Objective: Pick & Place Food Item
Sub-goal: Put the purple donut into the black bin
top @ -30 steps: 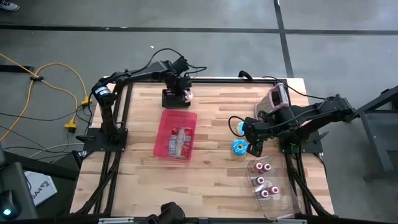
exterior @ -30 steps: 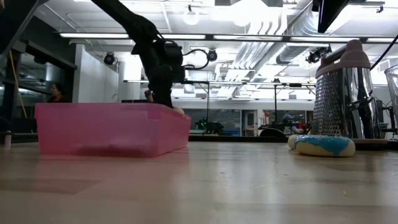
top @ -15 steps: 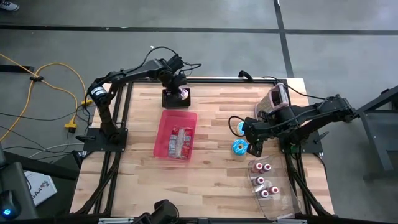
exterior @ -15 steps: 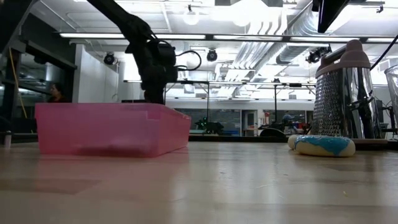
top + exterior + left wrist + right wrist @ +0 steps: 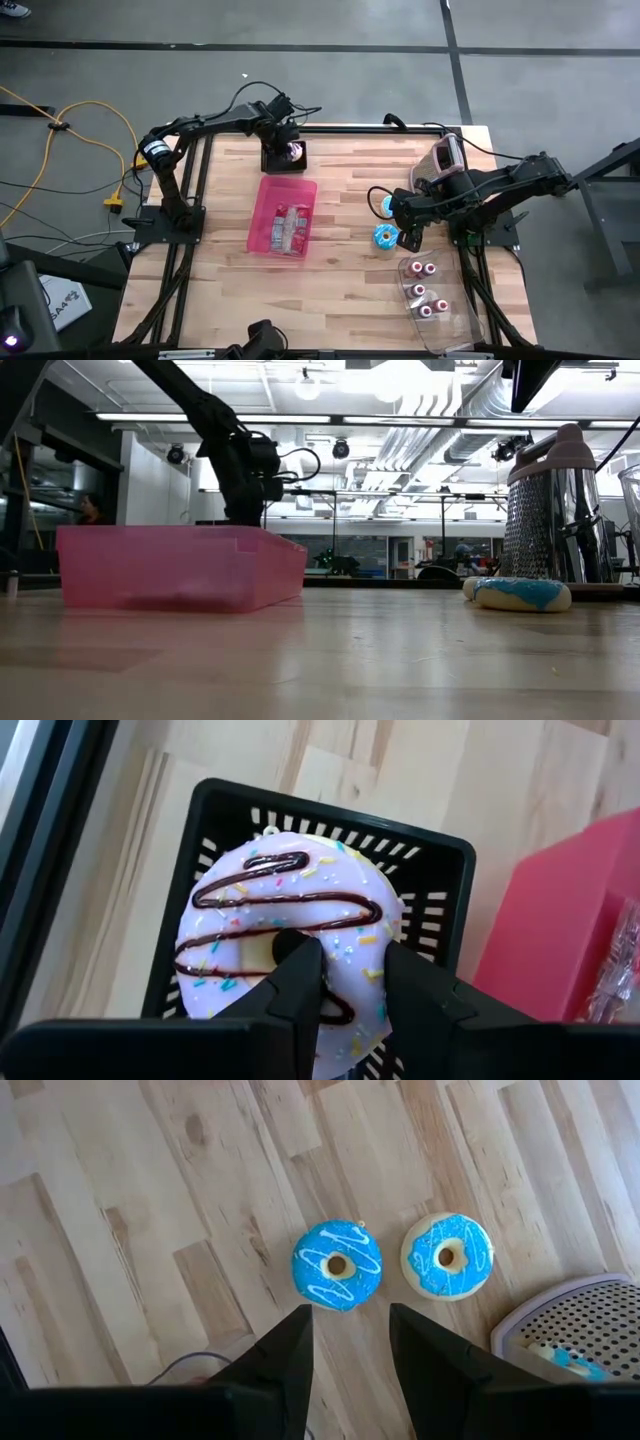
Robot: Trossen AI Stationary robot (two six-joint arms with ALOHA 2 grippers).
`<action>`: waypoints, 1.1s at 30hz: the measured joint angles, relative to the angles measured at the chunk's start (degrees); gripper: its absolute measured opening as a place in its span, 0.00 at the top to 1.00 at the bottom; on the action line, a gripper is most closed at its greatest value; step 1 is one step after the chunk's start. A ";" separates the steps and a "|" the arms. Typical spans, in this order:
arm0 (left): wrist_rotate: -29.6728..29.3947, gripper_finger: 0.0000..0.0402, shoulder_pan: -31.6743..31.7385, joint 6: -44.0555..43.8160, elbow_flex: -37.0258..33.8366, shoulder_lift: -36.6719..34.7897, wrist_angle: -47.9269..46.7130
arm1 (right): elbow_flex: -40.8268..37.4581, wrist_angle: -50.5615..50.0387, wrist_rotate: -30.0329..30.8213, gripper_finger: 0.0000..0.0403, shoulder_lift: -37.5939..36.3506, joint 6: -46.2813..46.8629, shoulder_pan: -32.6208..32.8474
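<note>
A lilac-iced donut (image 5: 290, 910) with chocolate drizzle and sprinkles sits over the inside of a black slotted basket (image 5: 440, 850) at the table's far left (image 5: 272, 160). My left gripper (image 5: 350, 965) is shut on it, pointing steeply down. In the low view the pink bin (image 5: 180, 565) hides the donut and the fingertips. My right gripper (image 5: 350, 1320) hovers open above the wood, just to the right of two blue-iced donuts (image 5: 337, 1265) (image 5: 447, 1256) that lie flat on the table at the right (image 5: 385, 236). My left gripper holds the donut's ring on the side beside the hole (image 5: 340, 955). One finger (image 5: 300, 970) stands at the hole and the other (image 5: 410, 985) at the outer rim. The fingers come slanting down from above. I cannot tell whether the donut touches the basket's floor.
The pink bin (image 5: 283, 215) with wrapped items lies just near of the basket. A metal grater (image 5: 447, 158) stands at the far right. A clear tray (image 5: 435, 300) with small pink and purple items lies at the near right. Bare wood spans the table's middle.
My left gripper has carried the lilac donut a little toward the table's left edge and down over the black basket. In the low view the donut has sunk out of sight behind the pink bin. The grip stays shut.
</note>
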 joint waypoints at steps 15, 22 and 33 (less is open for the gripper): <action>-0.75 0.76 -1.05 -1.07 0.02 0.00 0.05 | 0.00 0.00 0.00 0.70 0.00 -0.02 0.00; -2.59 0.76 -3.63 0.51 0.02 0.00 0.01 | 0.00 0.00 0.00 0.70 0.00 -0.08 0.00; -3.81 0.63 -3.39 0.36 0.04 0.00 -0.83 | 0.00 0.00 0.00 0.70 0.00 -0.13 0.01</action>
